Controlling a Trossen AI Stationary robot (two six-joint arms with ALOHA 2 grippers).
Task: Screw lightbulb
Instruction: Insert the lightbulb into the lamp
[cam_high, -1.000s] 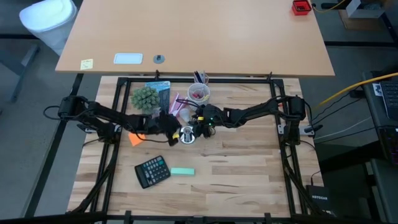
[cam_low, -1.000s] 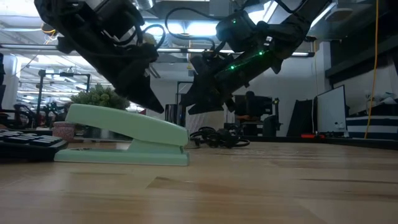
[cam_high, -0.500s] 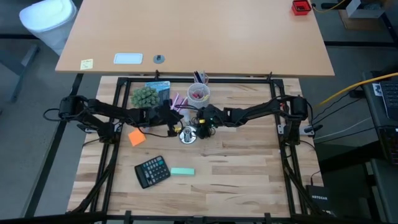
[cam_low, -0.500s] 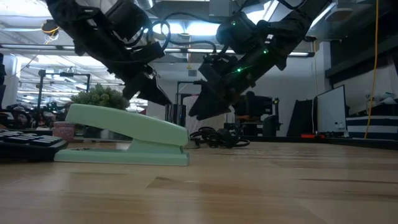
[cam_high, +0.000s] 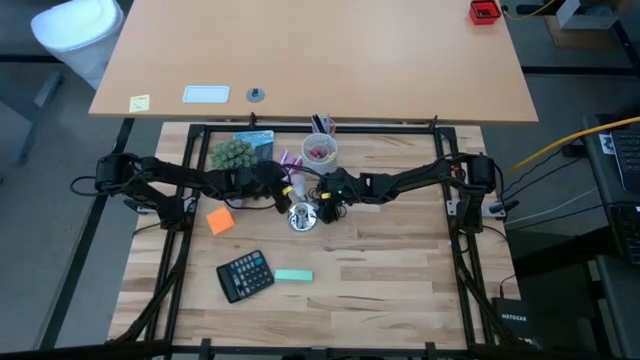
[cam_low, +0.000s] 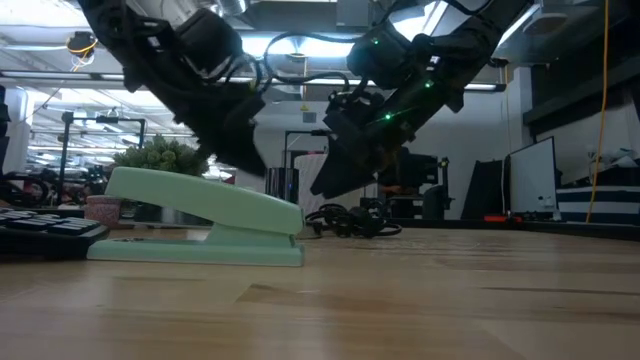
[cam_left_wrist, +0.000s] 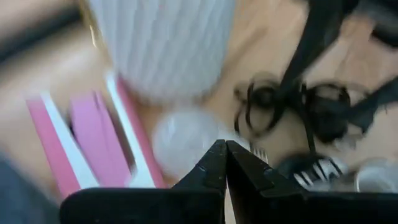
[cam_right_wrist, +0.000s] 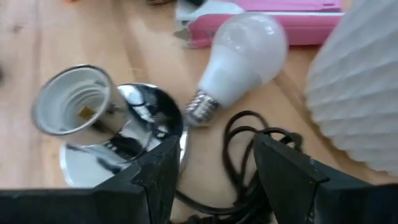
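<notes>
Small frosted white lightbulb (cam_right_wrist: 245, 53) flat on table, just beyond spread right claw (cam_right_wrist: 211, 171); left claw (cam_left_wrist: 225, 163) pressed together nearby.

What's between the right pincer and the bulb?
Nothing solid. The open right pincer faces the bulb, which lies on its side by the pink stapler. Only a loop of black cord lies in between, beside the empty socket.

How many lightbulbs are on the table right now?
1. The lightbulb lies on its side, not screwed in, between the empty lamp socket and the pink stapler. Others may be hidden under the arms.
</notes>
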